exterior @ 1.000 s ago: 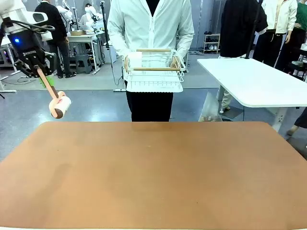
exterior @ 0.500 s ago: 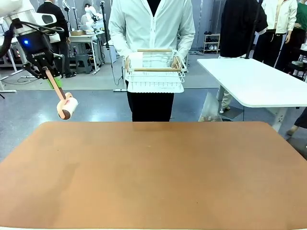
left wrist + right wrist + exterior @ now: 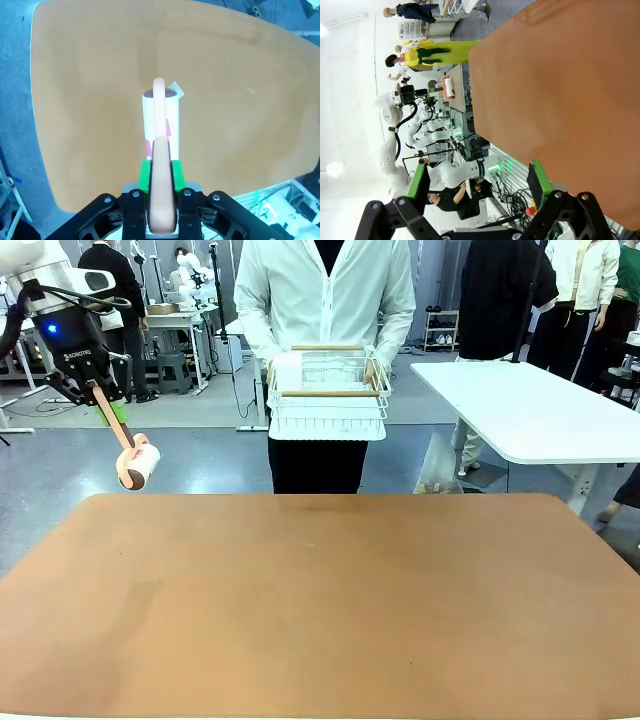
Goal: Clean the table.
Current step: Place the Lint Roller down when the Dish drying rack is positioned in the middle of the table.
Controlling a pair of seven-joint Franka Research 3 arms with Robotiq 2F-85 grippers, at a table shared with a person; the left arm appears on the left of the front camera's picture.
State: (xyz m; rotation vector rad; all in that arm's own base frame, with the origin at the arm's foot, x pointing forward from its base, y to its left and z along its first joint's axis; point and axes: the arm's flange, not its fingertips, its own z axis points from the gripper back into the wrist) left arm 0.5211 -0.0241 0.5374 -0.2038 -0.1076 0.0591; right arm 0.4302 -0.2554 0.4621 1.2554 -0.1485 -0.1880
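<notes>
1. At the far left of the front view, the left claw is raised in the air. Its fingers are pressed together on the pale peach handle of a lint roller.
2. The left wrist view shows the same grip from close by: the green pads of the left claw clamp the handle from both sides. The white roll of the lint roller points away from the camera.
3. The roller hangs tilted, head down, near the bench's far left corner and clear of its top.
4. The bench has a wide reddish-brown top with rounded corners and takes up the lower half of the front view. It also lies under the roller in the left wrist view.
5. At the middle of the far side, a person in a white jacket holds a white wire basket with two wooden bars, one hand at each end.
6. To the right, behind the bench and apart from it, is a white-topped table.
7. In the right wrist view, the right claw is spread wide with nothing between its green pads. The bench runs along the right side of that view.
</notes>
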